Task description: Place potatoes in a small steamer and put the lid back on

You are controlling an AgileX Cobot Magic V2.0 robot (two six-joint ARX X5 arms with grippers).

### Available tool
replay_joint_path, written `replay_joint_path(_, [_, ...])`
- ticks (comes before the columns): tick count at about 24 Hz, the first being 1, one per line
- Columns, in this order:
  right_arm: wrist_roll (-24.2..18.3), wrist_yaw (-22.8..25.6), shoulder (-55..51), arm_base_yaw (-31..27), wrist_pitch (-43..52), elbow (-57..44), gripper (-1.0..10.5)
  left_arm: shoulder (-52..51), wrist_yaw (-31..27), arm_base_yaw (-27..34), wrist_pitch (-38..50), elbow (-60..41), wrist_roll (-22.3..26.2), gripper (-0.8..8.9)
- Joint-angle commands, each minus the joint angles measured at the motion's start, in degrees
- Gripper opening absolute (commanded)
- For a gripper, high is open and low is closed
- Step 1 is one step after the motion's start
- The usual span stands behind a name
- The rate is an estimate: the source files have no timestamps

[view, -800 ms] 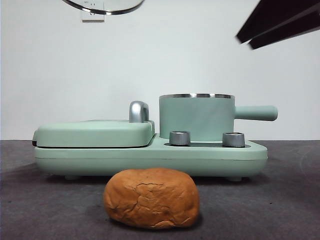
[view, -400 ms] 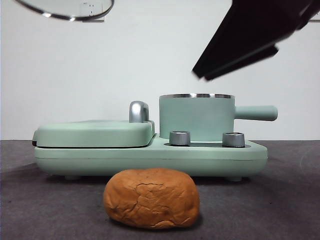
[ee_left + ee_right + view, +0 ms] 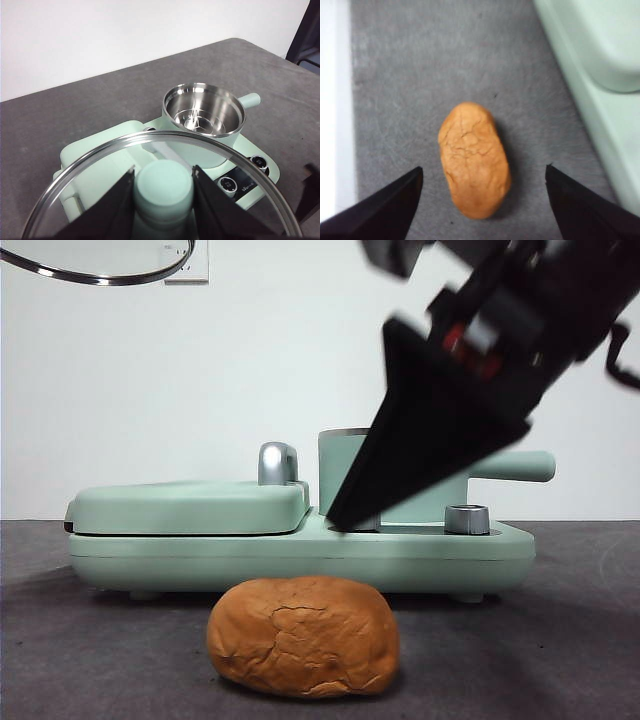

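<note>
On the dark grey tabletop (image 3: 560, 660) in the front view, the bread roll (image 3: 303, 636) lies alone, just in front of the mint-green cooker (image 3: 300, 550). Behind it on the cooker's right side stands the steamer (image 3: 335, 465), its straight handle (image 3: 520, 466) pointing right; most of the pot is hidden by the right hand (image 3: 345, 515), a big dark wedge coming down from the upper right, its tip level with the cooker's deck and well above the bread roll. A steel knob (image 3: 467, 519) shows on the deck beside that tip. The flat griddle cover (image 3: 190, 506) with its chrome handle (image 3: 278, 462) sits to the left. At the top left corner, the steel rim of the lid (image 3: 100, 278) hangs high in the air.

From the left wrist, the left hand (image 3: 162, 200) is clamped on the lid's green lid knob (image 3: 163, 186), one jaw touching each side. The glass disc spreads around it, with the cooker seen through and beyond it. The steamer (image 3: 204, 112) stands open with a bare steel bowl inside.

From the right wrist, the right hand (image 3: 482, 185) is spread wide, its two jaws well apart with the bread roll (image 3: 474, 159) between them but below, touched by neither. The bread roll rests on the grey tabletop, near the cooker's edge (image 3: 590, 115).
</note>
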Motion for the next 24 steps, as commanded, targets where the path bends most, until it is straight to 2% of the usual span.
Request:
replay_joint_path(1, [0.1,-0.2,3.6,1.3,1.4,1.0,4.0,0.0,0.1,-0.1,2.2,0.9,-0.6,0.1])
replay_joint_path(10, [0.2,0.3,10.5,2.4,6.3,1.0,4.1,0.0,0.1,-0.1,2.1,0.9,-0.6,0.1])
replay_joint_path(14, [1.7,0.3,12.7,2.5,6.8,1.0,4.0,0.0,0.1,-0.1,2.1,0.9,-0.6,0.1])
replay_joint_path(19, [1.9,0.2,13.0,3.0,6.6,1.0,3.1,0.0,0.1,-0.1,2.1,0.9,-0.5,0.1])
replay_joint_path(24, [5.4,-0.1,12.8,3.2,5.2,1.5,2.7,0.0,0.1,-0.1,2.1,0.9,-0.5,0.1])
